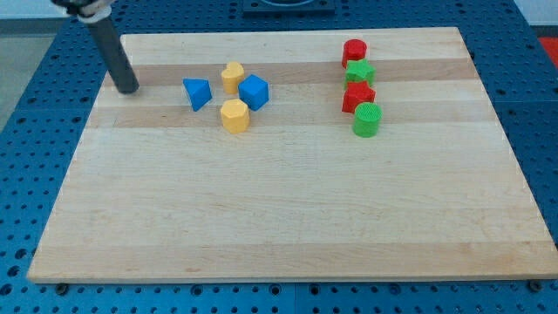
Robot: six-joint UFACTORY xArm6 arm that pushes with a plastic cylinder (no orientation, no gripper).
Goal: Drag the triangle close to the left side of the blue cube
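tool: rod, my tip (128, 89), holds nothing (no jaws) | blue triangle (197, 92) to its right, apart | blue cube (254, 91) beyond | placed to push rightward

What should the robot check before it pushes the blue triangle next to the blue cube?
1. My tip is on the board, at the view's left of the blue triangle: ok.
2. Nothing lies between my tip and the triangle: ok.
3. Triangle already close to the left side of the blue cube: not ok, a gap remains.
4. Gap between triangle and cube is free: not ok, the upper yellow block and lower yellow block crowd it.
5. Red and green blocks are out of the way: ok.
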